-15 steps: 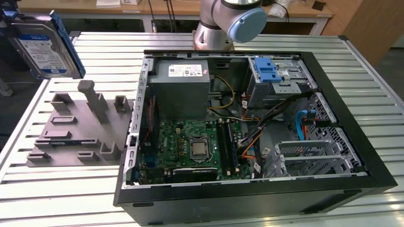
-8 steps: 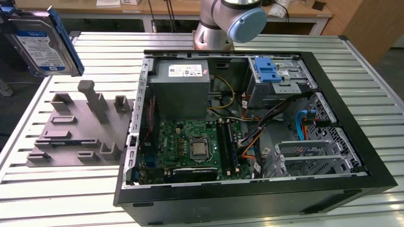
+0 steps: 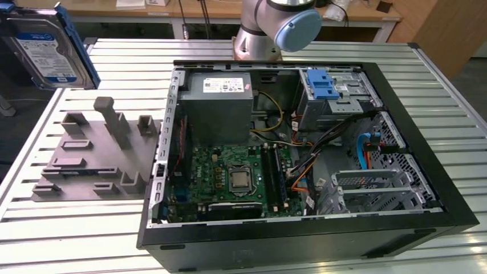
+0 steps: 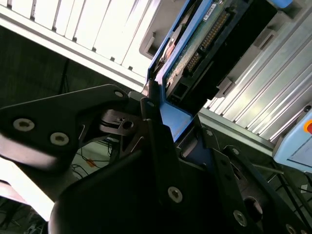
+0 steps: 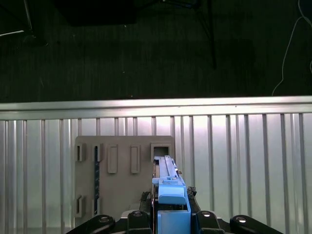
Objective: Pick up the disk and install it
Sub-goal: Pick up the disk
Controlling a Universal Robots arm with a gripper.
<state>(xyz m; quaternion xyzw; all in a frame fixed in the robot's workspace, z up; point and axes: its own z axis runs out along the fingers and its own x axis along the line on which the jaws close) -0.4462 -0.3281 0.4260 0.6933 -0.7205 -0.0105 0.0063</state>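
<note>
1. Work area. The slatted metal table [image 3: 91, 240] carries an open computer case [image 3: 304, 251] and, at the exterior view's left, a grey slotted fixture [image 3: 84, 165]. The two stand just beside each other. The arm [image 3: 266, 25] rises from behind the case.

2. Location of the part. The disk [image 3: 45, 51] is off the table and held in the air at the exterior view's far left, well apart from the blue-latched drive cage [image 3: 327, 85] inside the case. In the first wrist view I see it edge-on, directly over the fixture [image 5: 124, 175] and clear of it.

3. Handling. I judge the disk to be rigid, dense for its size and sensitive to shock, so it should not knock against the case walls. Its metal faces are smooth and likely slippery. The exposed circuit board and connector pins [image 4: 207, 36] are not places to take hold. I take the blue plastic bracket [image 4: 170, 119] along its edges to be the correct grip surface, as it gives slightly and offers more friction.

4. End effector. The gripper [image 4: 175, 126] is closed on the disk at the bracket end, one black finger [image 4: 151, 122] pressed against each side. The drive projects straight out from the jaws.

5. Pose. The wrist points down at the table, with the disk hanging on edge and its label turned towards the exterior camera.
</note>
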